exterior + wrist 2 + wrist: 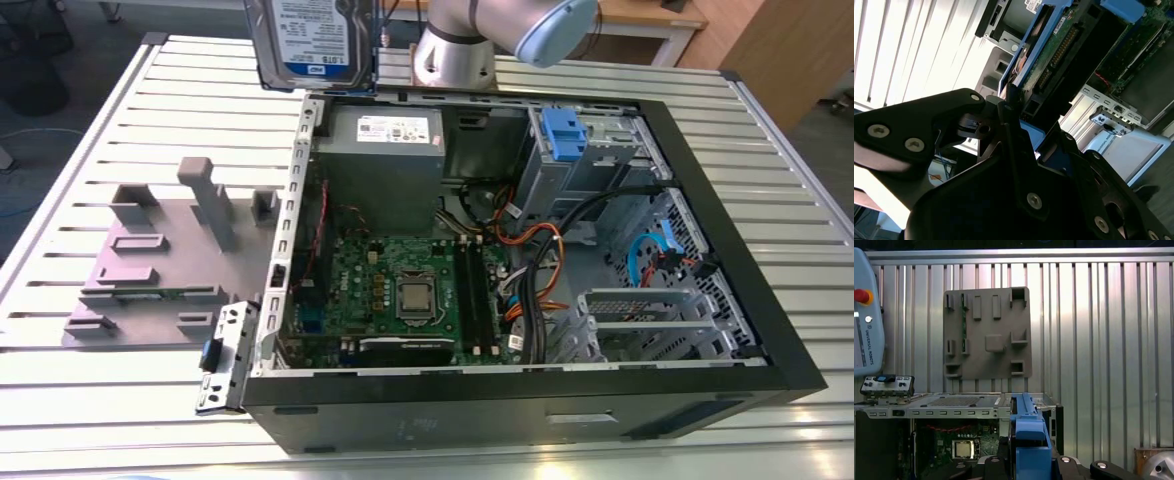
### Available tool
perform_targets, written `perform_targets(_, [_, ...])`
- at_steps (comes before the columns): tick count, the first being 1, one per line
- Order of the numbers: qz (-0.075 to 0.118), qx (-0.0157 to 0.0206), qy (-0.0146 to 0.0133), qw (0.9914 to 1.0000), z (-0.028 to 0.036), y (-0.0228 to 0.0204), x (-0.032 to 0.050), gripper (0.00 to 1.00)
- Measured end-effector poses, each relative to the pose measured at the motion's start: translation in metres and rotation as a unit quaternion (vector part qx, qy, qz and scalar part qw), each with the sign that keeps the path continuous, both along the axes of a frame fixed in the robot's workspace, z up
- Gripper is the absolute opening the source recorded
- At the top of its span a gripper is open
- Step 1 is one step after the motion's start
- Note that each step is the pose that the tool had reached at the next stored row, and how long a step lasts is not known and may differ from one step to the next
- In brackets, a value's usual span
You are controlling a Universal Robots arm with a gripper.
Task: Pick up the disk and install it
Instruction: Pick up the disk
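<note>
Slatted table [107,130] | exterior view: disk [310,40] aloft near case [467,410] | second wrist view: pincer [1034,120] pinching disk

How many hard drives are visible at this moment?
1. The disk is held aloft in the end effector, above the open computer case, near the exterior view's top edge. Others may sit hidden inside the drive bays.

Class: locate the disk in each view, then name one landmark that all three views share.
Exterior view: the disk hangs upright at the picture's top edge, label showing.
Second wrist view: the disk shows its circuit-board side and blue rail.
First wrist view: the disk is edge-on, its blue rail in front of the open case.
Shared landmark: the slatted table.
</note>
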State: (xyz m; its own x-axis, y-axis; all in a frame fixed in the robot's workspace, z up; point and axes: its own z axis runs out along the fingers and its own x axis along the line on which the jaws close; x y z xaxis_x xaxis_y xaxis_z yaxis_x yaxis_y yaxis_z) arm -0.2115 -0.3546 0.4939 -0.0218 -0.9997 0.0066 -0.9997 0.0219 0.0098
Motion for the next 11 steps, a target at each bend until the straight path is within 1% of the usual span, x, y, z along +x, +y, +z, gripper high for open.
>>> perform_targets(11, [0.000, 0.0000, 0.0002, 1.00000, 0.0000, 0.0000, 0.0059, 0.37])
